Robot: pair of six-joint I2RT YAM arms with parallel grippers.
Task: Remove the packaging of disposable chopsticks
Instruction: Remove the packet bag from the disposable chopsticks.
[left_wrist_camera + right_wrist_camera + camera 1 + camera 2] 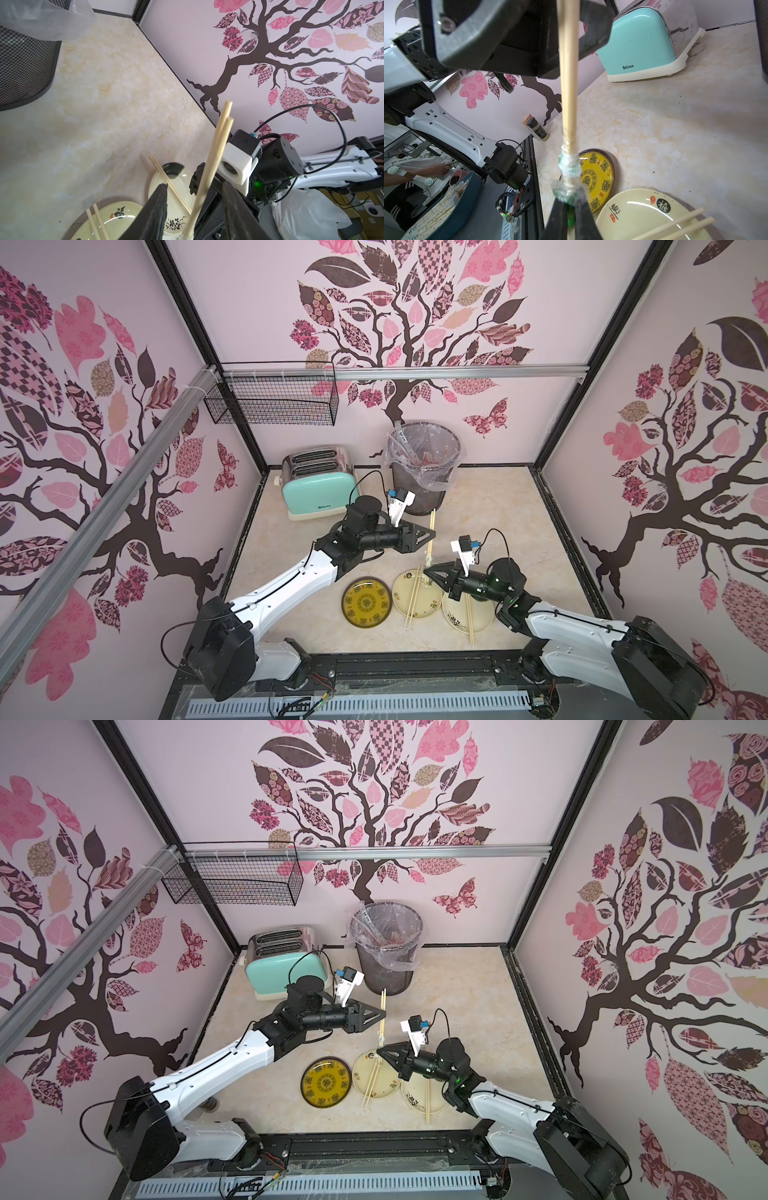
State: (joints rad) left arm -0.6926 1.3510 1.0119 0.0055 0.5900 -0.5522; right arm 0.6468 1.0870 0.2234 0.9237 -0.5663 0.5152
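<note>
Packaging (pixel 569 166) — seemingly within right end effector (pixel 570 207)

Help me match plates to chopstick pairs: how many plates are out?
3: the yellow plate on the left, the middle cream plate bearing chopsticks, and the right cream plate, partly under the right arm.

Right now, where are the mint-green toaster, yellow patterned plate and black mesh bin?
Toaster (pixel 318 493): in a top view, front face.
Yellow plate (pixel 366 605): in a top view, centre.
Bin (pixel 434 502): in a top view, wall.
</note>
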